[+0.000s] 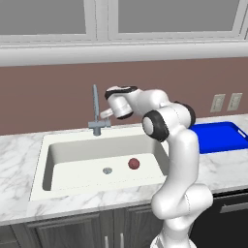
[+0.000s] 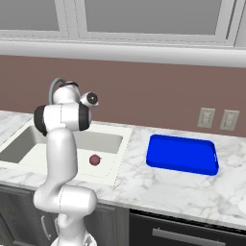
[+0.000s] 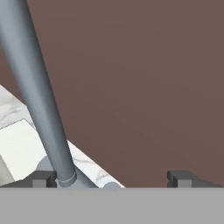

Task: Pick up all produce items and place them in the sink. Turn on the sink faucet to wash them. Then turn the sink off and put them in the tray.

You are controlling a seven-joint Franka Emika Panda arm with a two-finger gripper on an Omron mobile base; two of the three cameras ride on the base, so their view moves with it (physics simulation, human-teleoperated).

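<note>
Left base view, from the left side across: white marble counter (image 1: 19, 145) along the middle of the frame. Set into it, the big off-white sink (image 1: 48, 155), left of centre, with a small round drain (image 1: 107, 170) on its floor. Just right of the drain, one small dark red produce item (image 1: 134, 163), resting on the sink floor (not touching the drain). Behind the sink, above centre, the grey faucet (image 1: 96, 109), tall and thin. Right beside the faucet, the gripper (image 1: 107, 113), pointing left at it, close by the faucet's low part. Further right, the white arm bending down to the bottom of the frame. At the right edge, the bright blue tray (image 1: 218, 135), flat on the counter, well apart from the sink.

Right base view, left to right: sink at the left edge, arm in front of it, the same red ball on the sink floor near the right wall, then bare marble, then the blue tray at centre right. Two wall outlets (image 2: 206, 117) above the tray.

Hand view: faucet stem leaning up along the left side, brown wall (image 3: 140, 87) behind. Two dark fingertips (image 3: 41, 179) at the bottom, spread wide apart, holding nothing. Left tip just beside the faucet base; cannot tell whether touching.
</note>
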